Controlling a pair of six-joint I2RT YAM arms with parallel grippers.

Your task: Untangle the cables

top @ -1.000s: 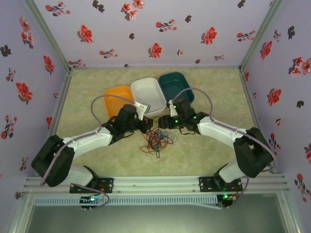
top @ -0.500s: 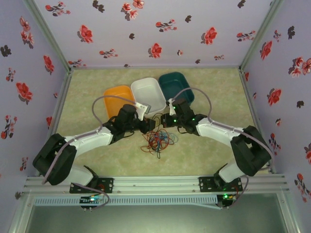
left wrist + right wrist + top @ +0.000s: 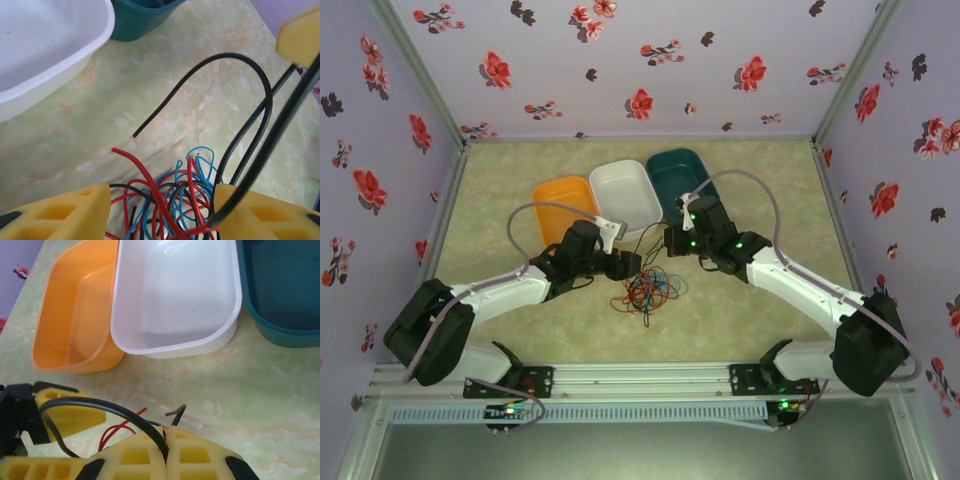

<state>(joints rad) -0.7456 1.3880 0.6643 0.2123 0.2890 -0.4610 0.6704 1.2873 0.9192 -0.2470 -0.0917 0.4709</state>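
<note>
The cables lie as a small red, blue and black tangle on the green mat between the two arms. My left gripper stands just left of the tangle. In the left wrist view it is open, its yellow fingers on either side of the red and blue loops. My right gripper sits above and right of the tangle. It is shut on a black cable. That cable arcs up out of the heap as a tall loop.
Three empty trays stand in a row behind the grippers: orange, white and teal. The white tray's rim is close ahead of the right gripper. Floral walls close in the mat on three sides.
The left gripper has opened over the tangle. The right gripper has shut on the black cable and drawn back toward the trays, with its arm swung out to the right.
</note>
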